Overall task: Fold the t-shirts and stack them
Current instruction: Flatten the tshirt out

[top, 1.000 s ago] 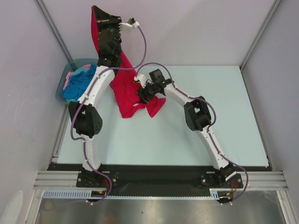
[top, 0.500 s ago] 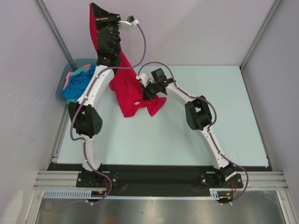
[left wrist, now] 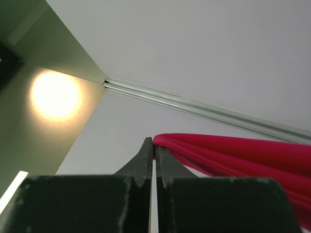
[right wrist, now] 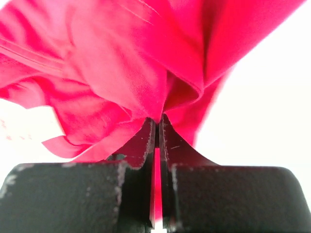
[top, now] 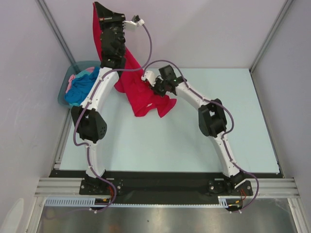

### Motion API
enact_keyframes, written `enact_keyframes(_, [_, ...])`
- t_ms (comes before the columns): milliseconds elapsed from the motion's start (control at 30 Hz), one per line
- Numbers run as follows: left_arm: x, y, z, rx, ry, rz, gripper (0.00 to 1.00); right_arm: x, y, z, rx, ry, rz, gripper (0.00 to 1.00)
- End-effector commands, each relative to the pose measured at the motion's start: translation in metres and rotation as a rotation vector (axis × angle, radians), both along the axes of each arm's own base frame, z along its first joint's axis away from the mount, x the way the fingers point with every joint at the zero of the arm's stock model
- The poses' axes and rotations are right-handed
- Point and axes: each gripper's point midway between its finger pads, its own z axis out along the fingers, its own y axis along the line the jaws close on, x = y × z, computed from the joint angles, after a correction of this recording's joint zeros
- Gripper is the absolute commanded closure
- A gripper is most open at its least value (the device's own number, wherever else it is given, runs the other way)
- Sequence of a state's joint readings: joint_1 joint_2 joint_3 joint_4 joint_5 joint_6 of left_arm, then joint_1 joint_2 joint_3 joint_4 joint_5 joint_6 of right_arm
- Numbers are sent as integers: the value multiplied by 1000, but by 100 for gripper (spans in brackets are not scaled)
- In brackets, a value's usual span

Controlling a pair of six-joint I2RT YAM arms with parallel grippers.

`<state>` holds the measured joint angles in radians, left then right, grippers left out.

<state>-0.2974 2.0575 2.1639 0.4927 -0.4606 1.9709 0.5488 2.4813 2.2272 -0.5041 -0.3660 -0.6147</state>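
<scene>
A large crimson-red t-shirt [top: 141, 94] hangs between my two grippers at the back left of the table. My left gripper [top: 98, 19] is raised high against the back wall and shut on the shirt's top edge [left wrist: 204, 145]; the left gripper [left wrist: 154, 145] pinches it at the fingertips. Lower and to the right, my right gripper [top: 154, 90] is shut on a fold of the same red shirt [right wrist: 126, 73], with the cloth bunched at the right gripper [right wrist: 158, 124]. A turquoise-blue t-shirt [top: 80, 87] and a pale pink one [top: 73, 79] lie in the tub.
A grey-teal plastic tub [top: 63, 94] stands at the table's back left corner, beside the left arm. The pale blue table [top: 218, 126] spreads right and forward. Grey walls with metal frame rails close in the back and sides.
My right gripper has shut on the red shirt and moved up and to the right, pulling the cloth's lower part with it. The left gripper keeps its hold up high.
</scene>
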Motion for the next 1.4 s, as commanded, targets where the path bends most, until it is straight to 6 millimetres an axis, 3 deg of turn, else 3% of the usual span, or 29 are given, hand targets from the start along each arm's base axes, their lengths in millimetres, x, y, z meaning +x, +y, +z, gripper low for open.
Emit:
enact_keyframes(0, [-23, 4, 34, -38, -115, -20, 100, 29, -43, 128, -84, -399, -50, 100])
enact_keyframes(33, [-22, 5, 33, -42, -113, -17, 100, 36, -56, 171, -87, -531, -63, 100])
enact_keyframes(233, [-18, 2, 29, -40, -122, -30, 100, 68, -133, 234, -240, -775, -185, 100])
enact_keyframes(267, [-16, 1, 28, -41, -119, -30, 100, 78, -161, 242, -284, -807, -252, 100])
enact_keyframes(333, [-17, 3, 32, -48, -131, -30, 100, 90, -190, 270, -336, -935, -318, 100])
enact_keyframes(367, [-15, 3, 32, -51, -128, -27, 100, 99, -219, 273, -410, -971, -364, 100])
enact_keyframes(433, [-14, 7, 33, -56, -134, -22, 100, 110, -252, 292, -444, -1046, -460, 100])
enact_keyframes(467, [-13, 8, 32, -56, -131, -20, 100, 116, -281, 305, -474, -1070, -516, 100])
enact_keyframes(500, [-13, 9, 32, -58, -131, -16, 100, 122, -294, 309, -496, -1100, -547, 100])
enact_keyframes(567, [-11, 15, 30, -64, -130, -3, 100, 127, -333, 325, -552, -1142, -640, 100])
enact_keyframes(667, [-4, 30, 24, -86, -116, 29, 100, 131, -372, 344, -627, -1239, -757, 100])
enact_keyframes(700, [1, 38, 18, -90, -114, 44, 100, 131, -393, 357, -643, -1305, -829, 100])
enact_keyframes(767, [2, 49, 15, -111, -122, 68, 99, 125, -414, 373, -701, -1379, -903, 100])
enact_keyframes(800, [2, 53, 15, -130, -138, 65, 100, 116, -430, 392, -691, -1455, -969, 100])
enact_keyframes(900, [0, 69, 17, -192, -203, 47, 100, 96, -444, 422, -647, -1576, -1058, 100])
enact_keyframes(1000, [-15, 72, 36, -260, -297, -30, 100, 74, -454, 461, -555, -1652, -1124, 100])
enact_keyframes(1033, [-27, 72, 48, -277, -334, -58, 100, 57, -455, 488, -509, -1696, -1150, 100])
enact_keyframes(1067, [-36, 72, 57, -311, -379, -103, 100, 50, -455, 498, -455, -1711, -1162, 100])
enact_keyframes(1133, [-48, 63, 72, -324, -410, -171, 100, 34, -453, 520, -399, -1729, -1162, 100])
enact_keyframes(1167, [-64, 62, 87, -359, -452, -214, 100, 13, -452, 545, -353, -1764, -1172, 100])
enact_keyframes(1233, [-78, 51, 100, -374, -481, -274, 100, 1, -448, 560, -288, -1757, -1156, 100])
enact_keyframes(1367, [-111, 33, 120, -385, -556, -378, 100, -42, -447, 600, -219, -1807, -1160, 100])
